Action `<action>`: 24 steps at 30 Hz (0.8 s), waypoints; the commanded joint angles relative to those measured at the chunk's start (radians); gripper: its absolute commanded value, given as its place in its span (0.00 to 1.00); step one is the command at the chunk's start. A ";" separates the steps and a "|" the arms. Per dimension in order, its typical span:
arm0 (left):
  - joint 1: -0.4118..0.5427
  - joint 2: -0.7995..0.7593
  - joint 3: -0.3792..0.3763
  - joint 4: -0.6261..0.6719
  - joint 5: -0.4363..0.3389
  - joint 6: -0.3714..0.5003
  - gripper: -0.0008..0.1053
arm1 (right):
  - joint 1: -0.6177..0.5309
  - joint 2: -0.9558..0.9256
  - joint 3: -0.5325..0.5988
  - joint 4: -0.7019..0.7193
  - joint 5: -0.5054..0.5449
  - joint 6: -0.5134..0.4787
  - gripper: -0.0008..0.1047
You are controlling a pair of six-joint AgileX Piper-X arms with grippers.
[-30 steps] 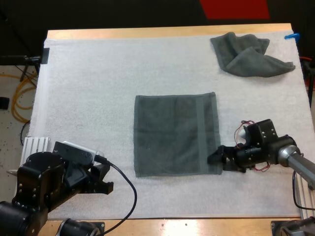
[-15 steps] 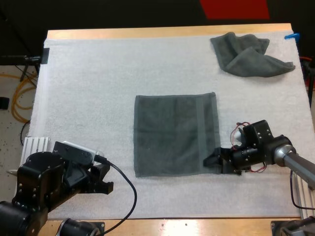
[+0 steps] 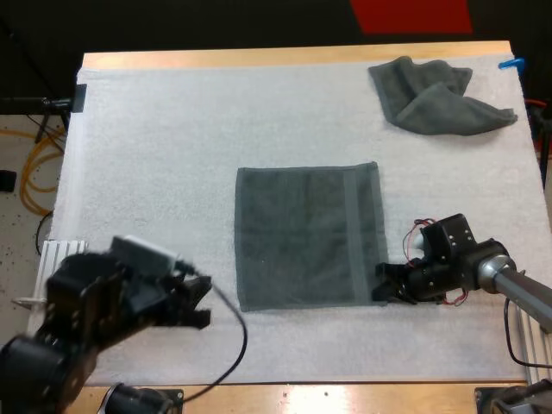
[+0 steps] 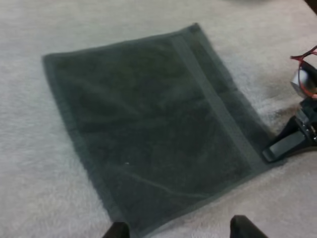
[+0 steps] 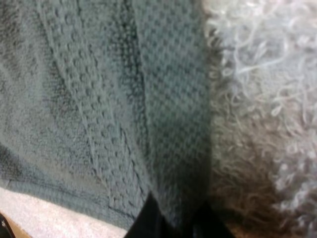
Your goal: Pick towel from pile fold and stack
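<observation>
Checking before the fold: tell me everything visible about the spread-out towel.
The spread-out towel is dark grey-green woven cloth, lying flat and roughly square in the middle of the white mat, a band running along its right side. The right gripper sits at its near right corner; nothing lies on it.

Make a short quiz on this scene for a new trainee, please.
1. True or false: the crumpled towel lies on top of the flat towel.
2. The right gripper is at which part of the flat towel? A) far left corner B) near right corner C) middle
3. Fill in: the fingers of the left gripper stand ____.
Key: 1 false; 2 B; 3 open.
</observation>
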 commanded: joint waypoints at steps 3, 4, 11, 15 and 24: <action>0.002 0.086 0.043 -0.049 0.011 -0.012 0.42 | 0.003 0.011 0.009 0.008 0.049 -0.012 0.01; 0.002 0.123 0.063 -0.066 0.011 -0.012 0.42 | 0.003 0.011 0.009 0.008 0.049 -0.013 0.01; 0.002 0.280 0.201 -0.167 0.041 -0.044 0.42 | 0.003 0.011 0.009 0.008 0.046 -0.020 0.01; 0.002 0.285 0.283 -0.273 0.041 -0.106 0.42 | 0.003 0.011 0.009 0.008 0.047 -0.020 0.01; 0.002 0.401 0.443 -0.404 0.055 -0.181 0.42 | 0.003 0.011 0.009 0.008 0.042 -0.020 0.01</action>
